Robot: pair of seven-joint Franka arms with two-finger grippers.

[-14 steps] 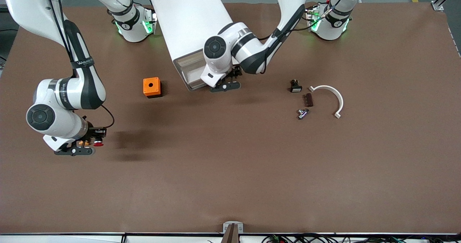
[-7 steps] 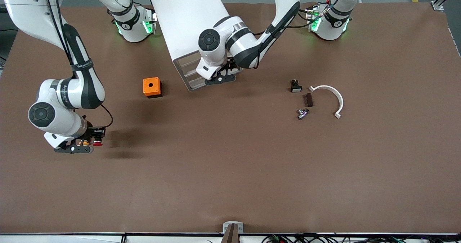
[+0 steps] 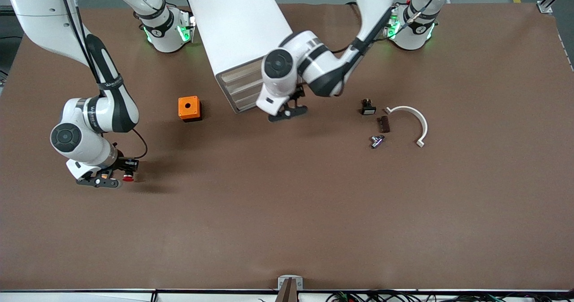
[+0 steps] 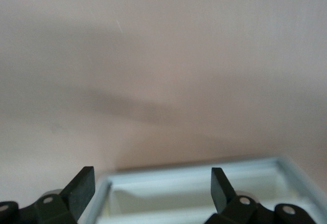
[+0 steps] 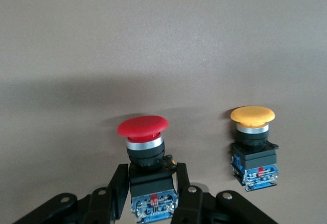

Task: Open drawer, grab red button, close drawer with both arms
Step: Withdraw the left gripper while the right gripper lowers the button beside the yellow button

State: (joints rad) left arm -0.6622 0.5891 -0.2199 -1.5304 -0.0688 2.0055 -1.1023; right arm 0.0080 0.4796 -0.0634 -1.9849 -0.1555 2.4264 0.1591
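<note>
The white cabinet (image 3: 237,24) stands between the arms' bases, and its beige drawer fronts (image 3: 244,89) all sit flush. My left gripper (image 3: 289,111) is open and empty just in front of the drawers. In the left wrist view its fingers (image 4: 82,185) stand wide apart over a white-rimmed edge (image 4: 194,169). My right gripper (image 3: 105,179) is low over the table at the right arm's end, shut on the black body of the red-capped button (image 3: 128,177). In the right wrist view the gripper (image 5: 151,169) clamps the button (image 5: 143,127).
A yellow-capped button (image 5: 252,116) rests on the table beside the red one. An orange box (image 3: 189,108) stands beside the cabinet. Toward the left arm's end lie a black switch (image 3: 368,108), a dark block (image 3: 383,124), a metal fitting (image 3: 377,140) and a white curved piece (image 3: 416,113).
The lowest drawer stuck out a second ago and is now flush. My left gripper pressed against it, then drew back from the cabinet. My right gripper shifted slightly with the red button.
</note>
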